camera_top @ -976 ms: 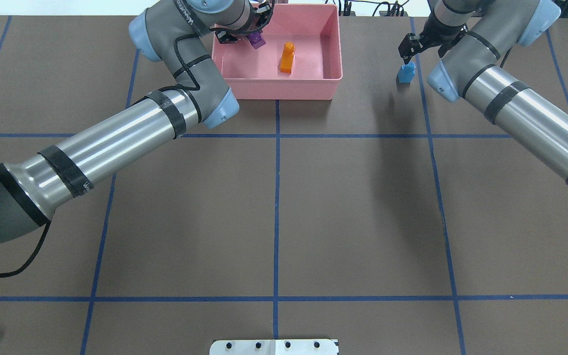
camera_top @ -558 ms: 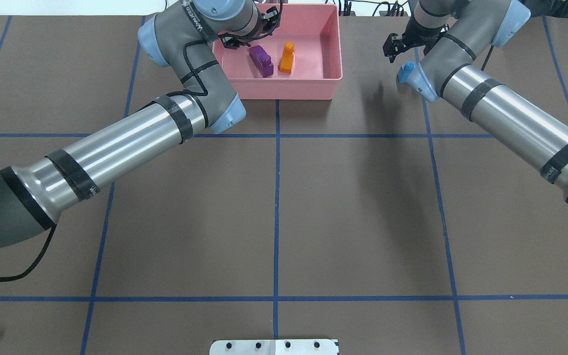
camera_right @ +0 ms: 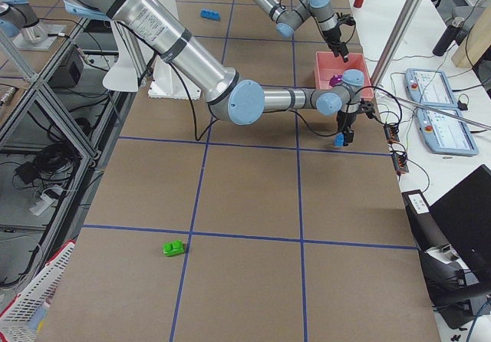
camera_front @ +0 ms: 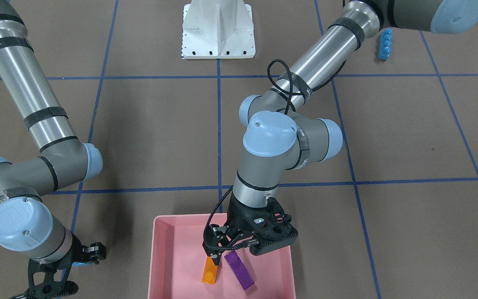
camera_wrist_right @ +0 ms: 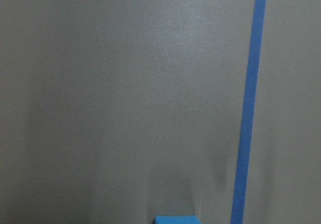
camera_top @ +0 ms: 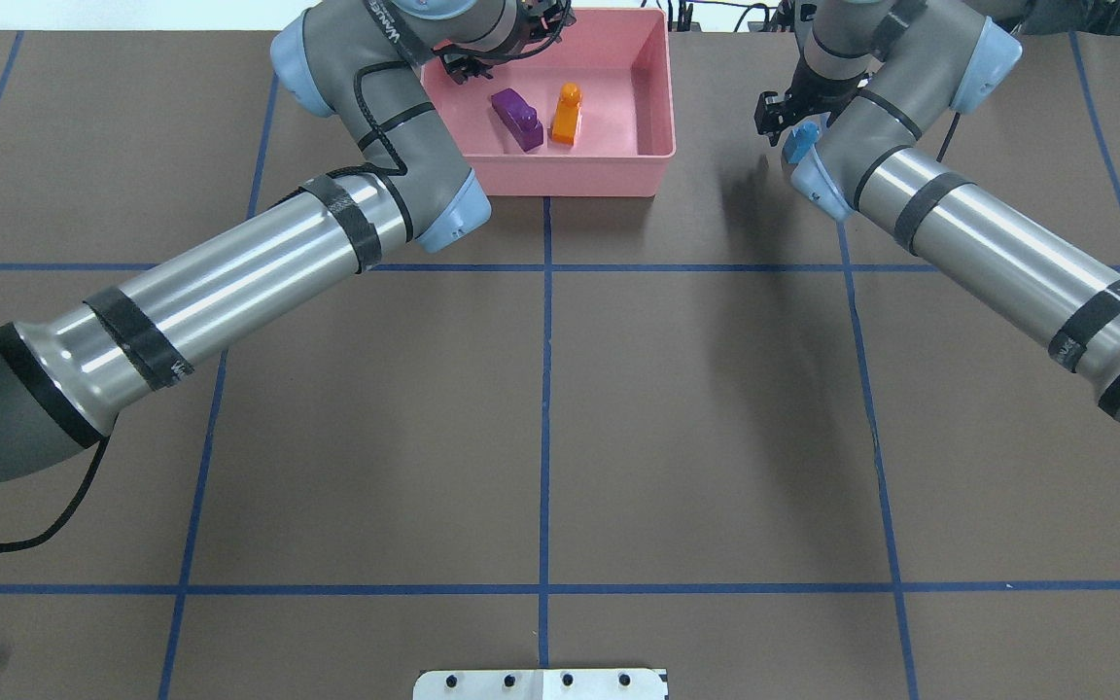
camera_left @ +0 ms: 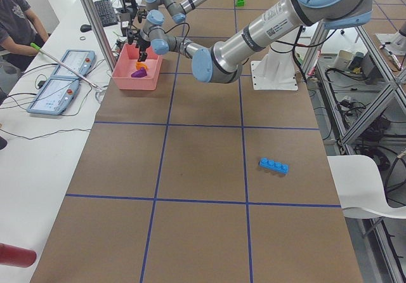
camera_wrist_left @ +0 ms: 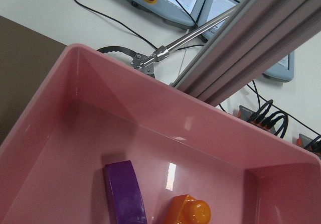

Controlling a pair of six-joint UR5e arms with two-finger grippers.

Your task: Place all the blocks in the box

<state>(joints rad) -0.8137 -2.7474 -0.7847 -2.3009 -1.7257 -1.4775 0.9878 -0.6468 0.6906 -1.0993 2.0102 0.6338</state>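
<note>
The long blue block (camera_left: 273,165) lies alone on the table (camera_left: 203,232) (near end), well apart from the pink box (camera_left: 136,80).

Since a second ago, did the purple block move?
Yes. The purple block was up by the left gripper near the pink box's far left corner; now it lies flat on the box floor, beside the orange block.

i count five blocks: one purple (camera_top: 515,119), one orange (camera_top: 567,114), one small blue (camera_right: 339,139), one long blue (camera_left: 273,165), one green (camera_right: 174,247). one pink box (camera_top: 652,97).
</note>
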